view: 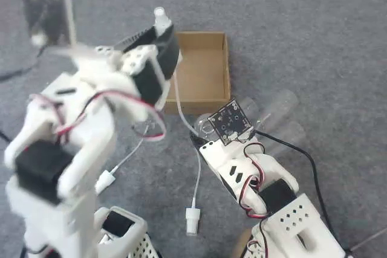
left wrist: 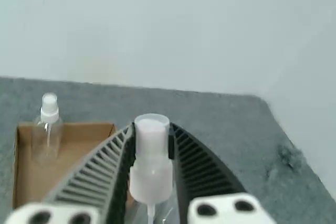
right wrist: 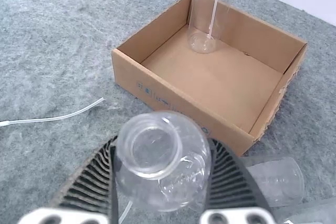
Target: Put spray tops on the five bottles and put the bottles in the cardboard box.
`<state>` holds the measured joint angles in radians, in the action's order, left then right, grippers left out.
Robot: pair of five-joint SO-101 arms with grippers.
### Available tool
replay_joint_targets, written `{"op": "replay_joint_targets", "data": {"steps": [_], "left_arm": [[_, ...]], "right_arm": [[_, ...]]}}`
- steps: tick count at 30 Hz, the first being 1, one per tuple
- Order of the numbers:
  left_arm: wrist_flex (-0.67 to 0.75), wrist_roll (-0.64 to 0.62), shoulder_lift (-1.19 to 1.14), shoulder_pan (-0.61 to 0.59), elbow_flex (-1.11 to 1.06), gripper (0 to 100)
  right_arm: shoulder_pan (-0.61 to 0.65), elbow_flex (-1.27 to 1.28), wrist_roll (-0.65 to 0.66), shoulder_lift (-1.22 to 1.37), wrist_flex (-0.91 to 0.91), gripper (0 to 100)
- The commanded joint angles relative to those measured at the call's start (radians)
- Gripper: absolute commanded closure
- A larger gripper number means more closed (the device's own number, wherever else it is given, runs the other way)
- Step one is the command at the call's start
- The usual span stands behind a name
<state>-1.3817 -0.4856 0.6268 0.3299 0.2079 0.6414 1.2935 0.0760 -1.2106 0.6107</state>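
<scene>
My left gripper (left wrist: 151,166) is shut on a white spray top (left wrist: 151,145), held high over the near left corner of the cardboard box (view: 202,74). Its thin tube (view: 181,110) hangs down toward a clear open bottle (right wrist: 157,161). My right gripper (right wrist: 160,187) is shut on that bottle, just in front of the box (right wrist: 173,100), with the mouth facing the camera. One capped bottle (right wrist: 210,3) stands in the box's far corner, also seen as the capped bottle (left wrist: 48,127). Three clear bottles (view: 281,116) lie on the carpet right of the box.
Two loose spray tops with tubes lie on the grey carpet: one (view: 105,180) near the left arm's base, another (view: 192,219) between the arms. My left arm's camera board shows at the back left. A white wall runs behind the table.
</scene>
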Motion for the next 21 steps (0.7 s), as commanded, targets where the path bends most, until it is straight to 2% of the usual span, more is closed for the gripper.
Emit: {"op": "replay_joint_targets", "data": {"steps": [1, 7, 13, 16, 21], "left_arm": [[0.072, 0.057, 0.143, 0.032, -0.064, 99], [0.226, 0.130, 0.344, 0.034, -0.355, 99], [0.520, 0.135, 0.572, 0.034, -0.691, 99], [0.647, 0.181, 0.655, 0.038, -0.831, 99], [0.743, 0.242, 0.740, 0.137, -0.980, 99]], "right_arm": [[0.008, -0.011, 0.018, -0.044, -0.027, 99.3], [0.008, -0.011, 0.018, -0.044, -0.027, 99.3], [0.008, -0.008, 0.060, -0.041, -0.027, 99.3], [0.008, -0.008, 0.064, -0.039, -0.027, 99.3], [0.008, -0.008, 0.066, -0.036, -0.027, 99.3]]}}
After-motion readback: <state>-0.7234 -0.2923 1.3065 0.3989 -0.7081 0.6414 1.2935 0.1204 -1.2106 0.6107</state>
